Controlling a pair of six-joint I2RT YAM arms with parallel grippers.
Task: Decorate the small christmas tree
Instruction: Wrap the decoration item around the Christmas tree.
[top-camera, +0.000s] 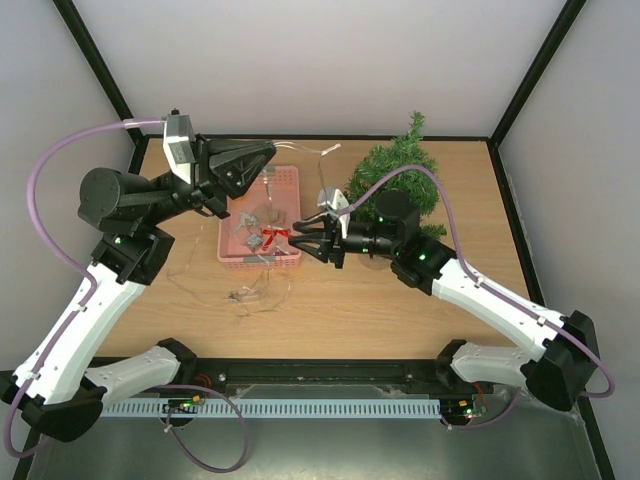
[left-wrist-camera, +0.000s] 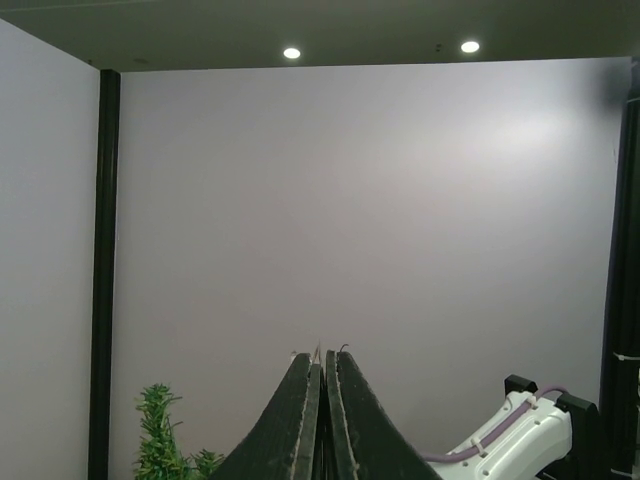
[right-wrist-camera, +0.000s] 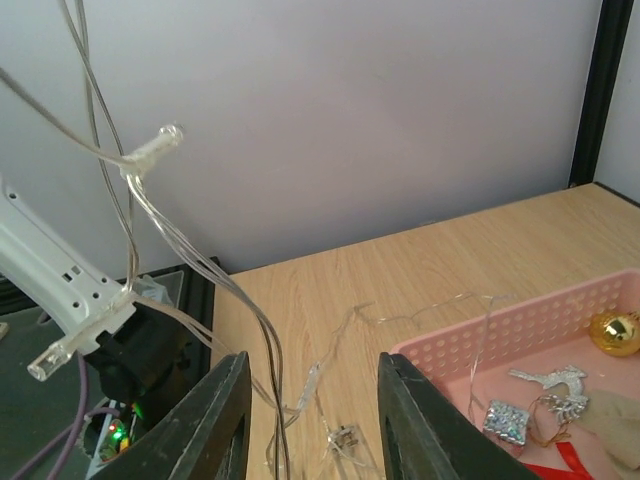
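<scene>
At the far right of the surface (top-camera: 400, 305), the small christmas tree (top-camera: 398, 170) stands undecorated, its branches carrying no ornament or wire. The right arm's wrist passes close in front of it.

Left of the tree, the light string (right-wrist-camera: 155, 146) is suspended above the surface. The left fingers (left-wrist-camera: 305, 400) are pressed fully together with thin wire ends showing at their tips, which indicates a pinch grip on the string. This raised hold keeps the strands hanging loose and clear of the other ornaments.

The right fingers (right-wrist-camera: 222, 430) are spread wide and grip nothing. They are positioned with the hanging strands running down between them, which is judged to be preparation for a second grip lower on the string.

The loose tail of the string lies on the surface near the pink basket (top-camera: 258, 264). The basket holds the other ornaments, including a gold bauble (right-wrist-camera: 614, 332).
</scene>
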